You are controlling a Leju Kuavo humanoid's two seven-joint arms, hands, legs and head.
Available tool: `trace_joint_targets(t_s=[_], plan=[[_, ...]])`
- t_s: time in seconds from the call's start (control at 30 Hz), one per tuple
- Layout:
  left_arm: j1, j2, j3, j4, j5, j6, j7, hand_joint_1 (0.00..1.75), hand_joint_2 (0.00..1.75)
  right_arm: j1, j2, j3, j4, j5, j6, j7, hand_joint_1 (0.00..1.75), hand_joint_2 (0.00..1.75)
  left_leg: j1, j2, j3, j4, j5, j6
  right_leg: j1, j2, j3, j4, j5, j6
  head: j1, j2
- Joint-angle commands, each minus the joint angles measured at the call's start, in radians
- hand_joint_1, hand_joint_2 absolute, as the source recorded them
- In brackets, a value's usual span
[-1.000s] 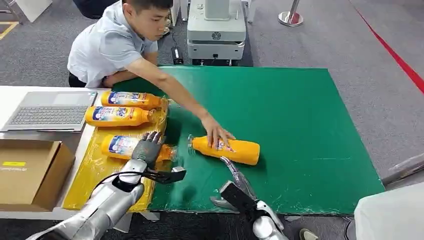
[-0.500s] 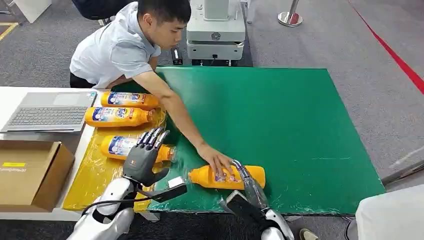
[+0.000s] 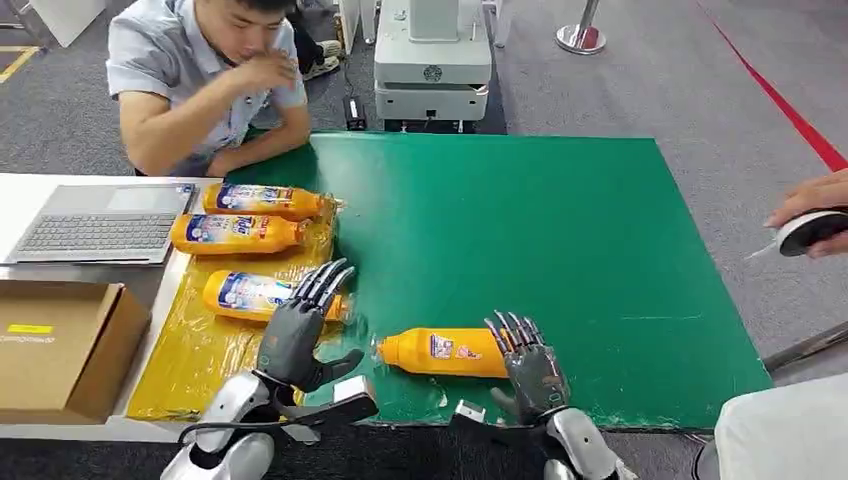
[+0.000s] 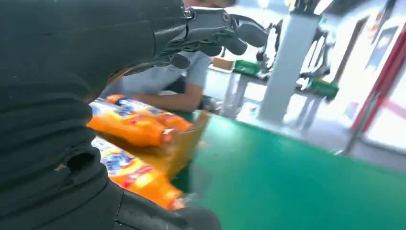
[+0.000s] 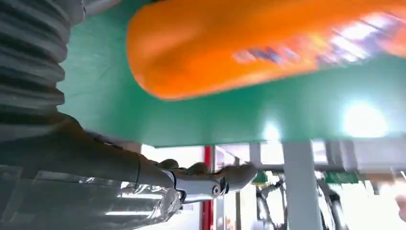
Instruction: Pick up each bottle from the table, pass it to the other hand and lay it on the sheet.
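An orange bottle (image 3: 445,352) lies on its side near the front edge of the green bench (image 3: 600,250), cap pointing toward the yellow sheet (image 3: 190,345). The right hand (image 3: 530,370) stands at the bottle's base end, fingers apart and holding nothing — whether it touches the bottle I cannot tell. The left hand (image 3: 297,325) hovers over the sheet's edge, fingers spread and empty. Three more bottles (image 3: 240,232) lie on the sheet.

Orange bottle (image 5: 249,45) lying on green table (image 5: 191,120), right hand (image 5: 143,177) just beside it, fingers (image 5: 230,177) spread.
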Motion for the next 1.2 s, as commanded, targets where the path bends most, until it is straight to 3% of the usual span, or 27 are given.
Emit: trace_joint_targets(t_s=[0.03,0.2,0.43,0.6,0.83,0.87,0.9,0.93,0.97,1.2], plan=[[-0.067,-0.035,-0.019,0.024,0.068,0.060,-0.053,0.00,1.75,-0.162,0.014,-0.038,0.207,-0.036,0.023,-0.015,0.00,1.75,0.000,0.000,0.000,0.000,0.000,0.000,0.000,0.000,0.000,0.000,0.000,0.000,-0.003,0.000],[-0.089,-0.042,-0.046,0.058,0.090,0.070,-0.071,0.00,1.75,-0.221,0.039,-0.057,0.350,-0.081,0.002,-0.046,0.00,1.75,0.000,0.000,0.000,0.000,0.000,0.000,0.000,0.000,0.000,0.000,0.000,0.000,0.000,0.000],[-0.097,-0.038,-0.057,0.065,0.094,0.070,-0.077,0.00,1.75,-0.237,0.048,-0.066,0.388,-0.092,0.000,-0.050,0.00,1.75,0.000,0.000,0.000,0.000,0.000,0.000,0.000,0.000,0.000,0.000,0.000,0.000,-0.002,0.000],[-0.114,-0.033,-0.076,0.076,0.094,0.072,-0.076,0.00,1.75,-0.245,0.080,-0.066,0.420,-0.126,-0.004,-0.123,0.00,1.75,0.000,0.000,0.000,0.000,0.000,0.000,0.000,0.000,0.000,0.000,0.000,0.000,-0.005,0.000],[-0.129,-0.033,-0.095,0.100,0.097,0.062,-0.075,0.00,1.75,-0.235,0.084,-0.060,0.428,-0.184,0.103,-0.135,0.00,1.75,0.000,0.000,0.000,0.000,0.000,0.000,0.000,0.000,0.000,0.000,0.000,0.000,-0.004,0.000],[-0.135,-0.033,-0.100,0.108,0.100,0.060,-0.077,0.00,1.75,-0.241,0.078,-0.063,0.440,-0.198,0.127,-0.138,1.48,1.75,0.000,0.000,0.000,0.000,0.000,0.000,0.000,0.000,0.000,0.000,0.000,0.000,-0.004,0.000],[-0.140,-0.033,-0.105,0.112,0.100,0.060,-0.078,0.00,1.75,-0.246,0.075,-0.068,0.449,-0.210,0.137,-0.142,1.69,1.75,0.000,0.000,0.000,0.000,0.000,0.000,0.000,0.000,0.000,0.000,0.000,0.000,-0.004,0.000],[-0.143,-0.034,-0.108,0.115,0.103,0.061,-0.079,0.00,1.75,-0.252,0.069,-0.058,0.458,-0.201,0.140,-0.137,1.57,1.75,0.000,0.000,0.000,0.000,0.000,0.000,0.000,0.000,0.000,0.000,0.000,0.000,-0.003,0.000],[-0.146,-0.034,-0.111,0.118,0.108,0.060,-0.081,0.00,1.75,-0.259,0.064,-0.050,0.468,-0.198,0.154,-0.134,1.75,1.75,0.000,0.000,0.000,0.000,0.000,0.000,0.000,0.000,0.000,0.000,0.000,0.000,-0.001,0.000],[-0.167,-0.036,-0.129,0.144,0.122,0.062,-0.093,0.00,1.75,-0.287,0.047,-0.039,0.513,-0.220,0.235,-0.132,1.75,1.75,0.000,0.000,0.000,0.000,0.000,0.000,0.000,0.000,0.000,0.000,0.000,0.000,-0.003,0.000]])
